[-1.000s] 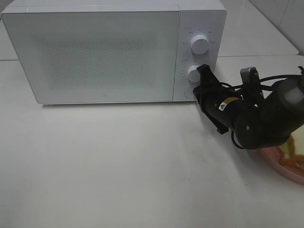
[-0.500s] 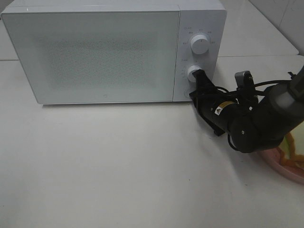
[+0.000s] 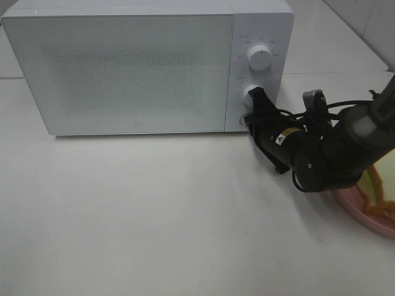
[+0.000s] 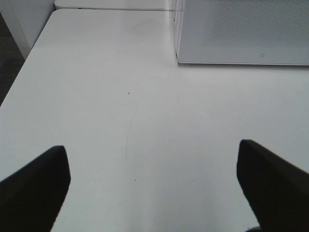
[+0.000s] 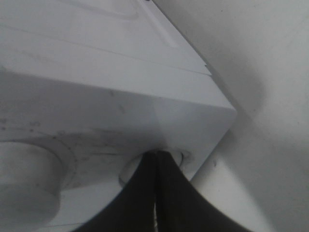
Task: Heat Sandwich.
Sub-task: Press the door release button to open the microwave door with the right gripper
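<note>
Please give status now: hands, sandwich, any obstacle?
Right hand shut, tip at microwave button. Left hand open, empty. Sandwich on plate, door shut.

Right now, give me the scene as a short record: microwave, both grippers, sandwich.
microwave: door closed, on the white table
right gripper: shut, tips at the round button in the panel's lower corner
left gripper: open, empty, over bare table
sandwich: on the pink plate, far right, partly hidden by the right arm
task stage: sandwich not yet inside
</note>
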Robot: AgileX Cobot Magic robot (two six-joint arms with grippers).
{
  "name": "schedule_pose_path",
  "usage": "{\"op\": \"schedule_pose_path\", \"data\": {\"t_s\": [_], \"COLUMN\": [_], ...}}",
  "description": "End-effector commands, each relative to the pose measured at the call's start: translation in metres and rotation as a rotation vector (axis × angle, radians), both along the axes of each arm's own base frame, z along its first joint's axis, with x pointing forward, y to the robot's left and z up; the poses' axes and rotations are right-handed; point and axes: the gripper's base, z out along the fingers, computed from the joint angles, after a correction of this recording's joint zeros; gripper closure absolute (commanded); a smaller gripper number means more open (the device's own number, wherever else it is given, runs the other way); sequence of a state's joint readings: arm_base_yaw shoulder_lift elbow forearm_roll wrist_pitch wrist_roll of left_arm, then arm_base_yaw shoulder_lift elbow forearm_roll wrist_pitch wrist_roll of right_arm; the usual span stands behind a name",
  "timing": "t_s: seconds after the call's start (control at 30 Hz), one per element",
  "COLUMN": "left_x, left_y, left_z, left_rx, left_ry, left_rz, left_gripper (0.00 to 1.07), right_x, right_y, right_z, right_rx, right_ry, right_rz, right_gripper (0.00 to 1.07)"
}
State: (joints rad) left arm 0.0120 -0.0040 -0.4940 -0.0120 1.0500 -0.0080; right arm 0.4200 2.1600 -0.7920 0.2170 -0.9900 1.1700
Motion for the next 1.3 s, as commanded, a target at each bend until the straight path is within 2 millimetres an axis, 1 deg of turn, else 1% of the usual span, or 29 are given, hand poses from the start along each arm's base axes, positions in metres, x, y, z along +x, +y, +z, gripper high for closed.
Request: {"op": "schedule_pose_path", "data": {"t_s": [0.03,0.13,0.37,0.43,0.53,0.67,0.8,0.87,1.0,1.3], "left_x": [-0.001,-0.001,-0.001,-0.001,-0.001,-0.001,-0.001,-0.001,-0.001,-0.001], "left_y": [0.0,0.0,0.0,0.0,0.0,0.0,0.0,0.0,0.0,0.0], "left_z": [0.0,0.0,0.0,0.0,0.0,0.0,0.0,0.0,0.0,0.0], "left_rx": [-0.002,-0.002,-0.002,-0.002,-0.002,-0.002,-0.002,-0.002,-0.002,-0.002], "left_ry": [-0.023,-0.023,-0.023,-0.023,-0.023,-0.023,-0.023,-0.023,-0.023,-0.023], "left_rz": [0.002,0.002,0.002,0.002,0.002,0.002,0.002,0.002,0.002,0.002], "left_gripper": [0.2,0.2,0.2,0.2,0.2,0.2,0.2,0.2,0.2,0.2], "right_x": [0.012,0.021,0.03,0.035,0.038,0.038,0.041,0.043,0.045,0.044], "right_y": [0.004,0.005,0.001,-0.003,-0.002,-0.004,-0.009,-0.008,-0.013,-0.012], "right_z": [0.012,0.018,0.023,0.027,0.027,0.027,0.032,0.034,0.034,0.032], "right_rx": [0.013,0.038,0.068,0.103,0.123,0.143,0.155,0.157,0.153,0.15], "right_ry": [-0.066,-0.091,-0.113,-0.127,-0.131,-0.128,-0.181,-0.194,-0.199,-0.179], "right_rz": [-0.009,-0.047,-0.095,-0.129,-0.139,-0.164,-0.191,-0.185,-0.189,-0.186], "right_gripper": [1.07,1.07,1.07,1.07,1.07,1.07,1.07,1.07,1.07,1.07]}}
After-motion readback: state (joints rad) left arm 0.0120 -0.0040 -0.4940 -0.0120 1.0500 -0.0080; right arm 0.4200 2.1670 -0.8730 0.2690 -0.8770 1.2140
